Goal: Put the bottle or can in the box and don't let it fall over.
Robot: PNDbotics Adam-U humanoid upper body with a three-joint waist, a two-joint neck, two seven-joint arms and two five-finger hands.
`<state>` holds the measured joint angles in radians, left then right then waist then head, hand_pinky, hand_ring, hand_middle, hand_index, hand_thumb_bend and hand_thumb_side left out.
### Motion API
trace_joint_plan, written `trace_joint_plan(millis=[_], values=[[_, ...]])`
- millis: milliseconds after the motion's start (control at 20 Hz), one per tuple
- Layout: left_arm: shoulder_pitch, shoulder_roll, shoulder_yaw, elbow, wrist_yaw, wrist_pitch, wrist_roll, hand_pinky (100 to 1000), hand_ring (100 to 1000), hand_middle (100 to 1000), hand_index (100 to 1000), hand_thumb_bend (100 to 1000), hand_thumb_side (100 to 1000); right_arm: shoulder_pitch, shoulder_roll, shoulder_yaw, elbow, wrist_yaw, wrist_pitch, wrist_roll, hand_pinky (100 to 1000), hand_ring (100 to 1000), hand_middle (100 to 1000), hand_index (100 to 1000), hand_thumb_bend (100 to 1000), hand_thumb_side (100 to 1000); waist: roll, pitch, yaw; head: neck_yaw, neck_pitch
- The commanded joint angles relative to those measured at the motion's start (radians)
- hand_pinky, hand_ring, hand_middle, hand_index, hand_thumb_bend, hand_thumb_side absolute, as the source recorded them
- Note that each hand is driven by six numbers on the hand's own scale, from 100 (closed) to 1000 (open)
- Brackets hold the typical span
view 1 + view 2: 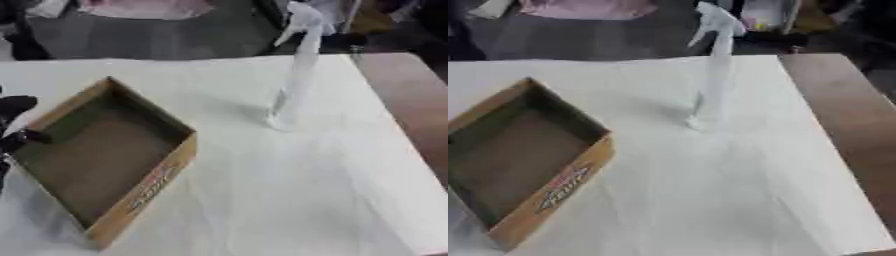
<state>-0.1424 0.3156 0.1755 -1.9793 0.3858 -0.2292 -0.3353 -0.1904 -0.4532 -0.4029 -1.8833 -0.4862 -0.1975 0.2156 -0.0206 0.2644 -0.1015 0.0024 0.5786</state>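
A tall white spray bottle (297,75) stands upright on the white tablecloth, right of centre, with its trigger head at the top. An open brown cardboard box (98,150) lies at the left, turned cornerwise, with nothing inside it. My left hand (16,125) shows as dark fingers at the left edge, touching the box's left rim; whether they are curled round the rim is unclear. The bottle stands well apart from the box and from that hand. My right hand appears in neither view.
The white cloth (289,190) covers most of the table, with bare brown tabletop (850,120) along the right side. Beyond the far edge lie dark floor and blurred clutter (149,10).
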Motion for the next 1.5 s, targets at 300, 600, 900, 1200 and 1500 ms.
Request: trace_joint_plan(millis=[300, 600, 900, 1200, 1500], values=[[-0.007, 0.011, 0.001, -0.021, 0.006, -0.004, -0.006, 622, 912, 772, 943, 135, 746, -0.016, -0.06, -0.001, -0.004, 0.005, -0.003, 0.0, 737, 1000, 946, 1000, 100, 365, 0.0, -0.016, 0.004, -0.007, -0.001], [0.003, 0.021, 0.0, -0.021, 0.012, 0.002, -0.004, 622, 912, 772, 942, 134, 743, -0.049, -0.265, 0.013, 0.093, 0.073, -0.052, 0.052, 747, 1000, 948, 992, 100, 281, -0.01, -0.038, 0.001, -0.012, 0.016], [0.011, 0.03, -0.004, -0.021, 0.021, 0.008, -0.004, 623, 912, 772, 940, 132, 739, -0.162, -0.502, 0.07, 0.385, 0.089, -0.13, 0.179, 749, 1000, 940, 982, 100, 325, -0.018, -0.061, 0.007, -0.018, 0.035], [0.016, 0.036, -0.01, -0.021, 0.029, 0.011, -0.011, 623, 913, 771, 940, 129, 738, -0.355, -0.626, 0.16, 0.76, 0.073, -0.167, 0.318, 749, 1000, 940, 989, 100, 399, -0.023, -0.076, 0.018, -0.03, 0.045], [0.019, 0.044, -0.015, -0.021, 0.033, 0.015, -0.018, 623, 913, 771, 939, 128, 737, -0.532, -0.669, 0.243, 1.054, 0.218, -0.238, 0.442, 756, 1000, 928, 977, 100, 425, -0.03, -0.084, 0.025, -0.037, 0.048]])
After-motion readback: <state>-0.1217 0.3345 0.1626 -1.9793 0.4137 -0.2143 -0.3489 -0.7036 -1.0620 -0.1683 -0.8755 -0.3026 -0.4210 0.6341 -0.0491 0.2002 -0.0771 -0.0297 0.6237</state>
